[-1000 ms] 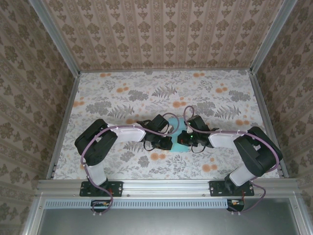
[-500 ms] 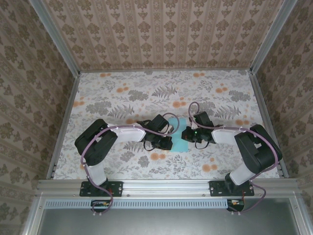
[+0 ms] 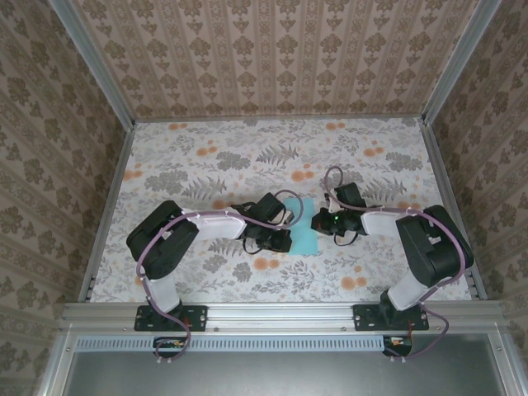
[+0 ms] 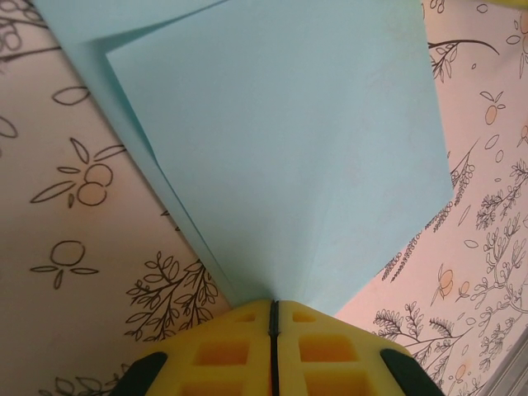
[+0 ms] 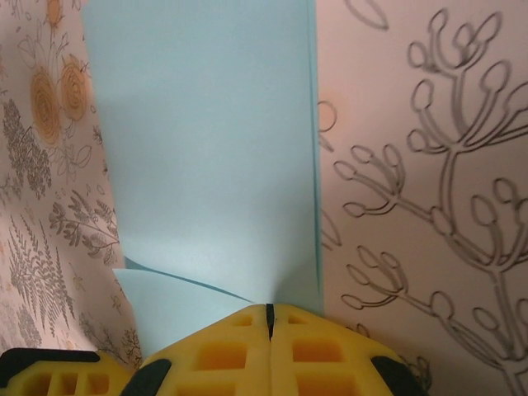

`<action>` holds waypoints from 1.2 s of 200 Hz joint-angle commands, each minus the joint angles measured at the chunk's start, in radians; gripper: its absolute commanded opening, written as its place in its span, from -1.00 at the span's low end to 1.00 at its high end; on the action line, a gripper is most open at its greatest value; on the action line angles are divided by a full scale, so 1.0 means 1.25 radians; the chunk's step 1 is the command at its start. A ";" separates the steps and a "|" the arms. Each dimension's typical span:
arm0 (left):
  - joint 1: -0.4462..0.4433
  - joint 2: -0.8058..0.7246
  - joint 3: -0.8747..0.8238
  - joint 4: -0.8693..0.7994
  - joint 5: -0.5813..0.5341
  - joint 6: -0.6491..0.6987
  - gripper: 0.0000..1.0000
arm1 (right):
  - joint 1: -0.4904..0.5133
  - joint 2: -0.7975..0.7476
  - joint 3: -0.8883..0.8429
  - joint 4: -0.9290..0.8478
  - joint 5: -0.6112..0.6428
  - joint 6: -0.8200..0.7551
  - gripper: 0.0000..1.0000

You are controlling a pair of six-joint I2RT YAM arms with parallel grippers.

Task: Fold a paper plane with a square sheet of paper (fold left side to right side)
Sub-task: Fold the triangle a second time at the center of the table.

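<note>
The sheet of paper [image 3: 306, 240] is light cyan-blue and lies folded on the floral table between my two grippers. In the left wrist view the paper [image 4: 280, 148] spreads out flat from my left gripper [image 4: 273, 304], with a second layer's edge showing along its left side. That gripper's yellow fingers are shut, their tips down on the paper's near corner. My right gripper [image 5: 269, 308] is also shut, and its tips rest on the paper [image 5: 206, 140] close to a straight folded edge. From above, the left gripper [image 3: 289, 240] sits at the paper's left and the right gripper [image 3: 318, 223] at its right.
The floral tabletop [image 3: 206, 165] is bounded by aluminium rails, with patterned walls at the back and sides. Cable loops arch over both wrists near the paper. Open table stretches behind the grippers toward the back wall.
My right gripper has slid away from the near edge and to the right along the paper, uncovering more of the sheet. The left arm has stayed put.
</note>
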 commanded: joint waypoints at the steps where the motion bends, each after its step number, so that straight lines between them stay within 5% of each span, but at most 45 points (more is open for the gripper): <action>1: -0.005 0.035 -0.015 -0.100 -0.037 0.008 -0.83 | -0.032 0.013 0.020 -0.031 0.077 -0.026 -1.00; 96: -0.007 0.025 -0.011 -0.087 -0.037 0.006 -0.83 | 0.010 -0.107 -0.003 -0.020 0.010 0.033 -1.00; 153: -0.008 0.018 0.003 -0.086 -0.032 0.006 -0.82 | 0.074 -0.017 -0.025 0.081 -0.021 0.099 -1.00; 240: -0.007 -0.012 0.071 -0.073 0.040 0.020 -0.81 | 0.078 0.037 -0.028 0.027 0.010 0.095 -1.00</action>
